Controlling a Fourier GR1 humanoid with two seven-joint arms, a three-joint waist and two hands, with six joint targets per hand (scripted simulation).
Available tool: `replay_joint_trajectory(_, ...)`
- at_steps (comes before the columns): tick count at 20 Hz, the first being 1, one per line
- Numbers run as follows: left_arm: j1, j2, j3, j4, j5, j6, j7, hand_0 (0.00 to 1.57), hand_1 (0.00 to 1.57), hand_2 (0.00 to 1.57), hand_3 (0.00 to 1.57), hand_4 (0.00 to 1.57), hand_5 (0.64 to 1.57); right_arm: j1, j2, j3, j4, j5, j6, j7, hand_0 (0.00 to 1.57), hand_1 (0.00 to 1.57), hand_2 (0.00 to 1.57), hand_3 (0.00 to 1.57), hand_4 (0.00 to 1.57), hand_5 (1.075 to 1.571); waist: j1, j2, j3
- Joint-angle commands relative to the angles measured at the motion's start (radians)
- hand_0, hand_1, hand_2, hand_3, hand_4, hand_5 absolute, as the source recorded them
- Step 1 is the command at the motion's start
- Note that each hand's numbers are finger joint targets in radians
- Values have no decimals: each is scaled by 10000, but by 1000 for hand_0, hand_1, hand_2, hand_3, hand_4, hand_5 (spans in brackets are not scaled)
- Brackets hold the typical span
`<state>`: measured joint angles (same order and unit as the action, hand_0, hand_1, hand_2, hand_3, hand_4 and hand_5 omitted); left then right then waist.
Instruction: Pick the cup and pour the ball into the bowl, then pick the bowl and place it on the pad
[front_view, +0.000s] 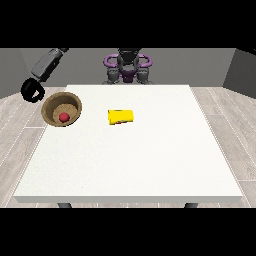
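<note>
ball already in the bowl; bowl yet to go onto a pad.

red ball sitting inside the brown bowl at the worktop's far-left edge as viewed, yellow cup lying on its side near the middle, well apart from the bowl. hand at the view's left raised just beside the bowl's rim, off the worktop edge, curled and apparently holding nothing. other hand not seen; no pad seen either. for a good pick, probably best to come down over the rim, pinch the wall, lift level to keep the ball inside.
</note>
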<state>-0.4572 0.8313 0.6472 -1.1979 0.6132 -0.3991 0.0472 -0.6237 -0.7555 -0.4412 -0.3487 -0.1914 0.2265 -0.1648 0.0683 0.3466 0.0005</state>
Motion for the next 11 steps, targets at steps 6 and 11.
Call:
replay_joint_trajectory(6,220,-1066,-724,-1831,1169,376,1539,0,0,0,0,983,1570,158,-591,23,684,148,-39,733,0,0,0,0,0,1471,305,-1502,25)
replay_joint_trajectory(11,566,-1551,-1519,-568,-30,1017,1554,0,0,0,0,983,1570,-1144,272,567,-764,133,390,1389,0,0,0,0,701,1219,-711,-3967,-49)
